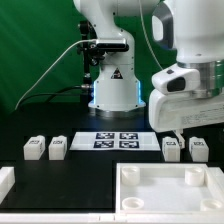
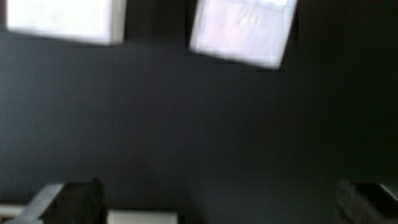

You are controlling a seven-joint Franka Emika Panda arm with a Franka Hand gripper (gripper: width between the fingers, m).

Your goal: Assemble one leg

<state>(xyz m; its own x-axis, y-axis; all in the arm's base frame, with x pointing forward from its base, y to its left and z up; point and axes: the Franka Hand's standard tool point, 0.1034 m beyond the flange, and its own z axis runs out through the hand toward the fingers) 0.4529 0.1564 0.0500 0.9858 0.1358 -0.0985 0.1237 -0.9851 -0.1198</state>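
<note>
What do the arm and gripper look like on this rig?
The arm is glossy white, rounded shells with dark joint seams; a dark triangular mark sits on its base column, a bluish glow below. Black cables run in from the exterior view's left. The gripper has a boxy white body and two dark fingers.

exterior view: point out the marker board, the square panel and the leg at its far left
marker board [image 1: 118, 140], exterior view, centre between tags
square panel [image 1: 165, 196], exterior view, bare floor
far-left leg [image 1: 33, 149], exterior view, tagged front face

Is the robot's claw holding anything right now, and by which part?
Nothing. The claw is open, with only dark table between its fingers.
</note>
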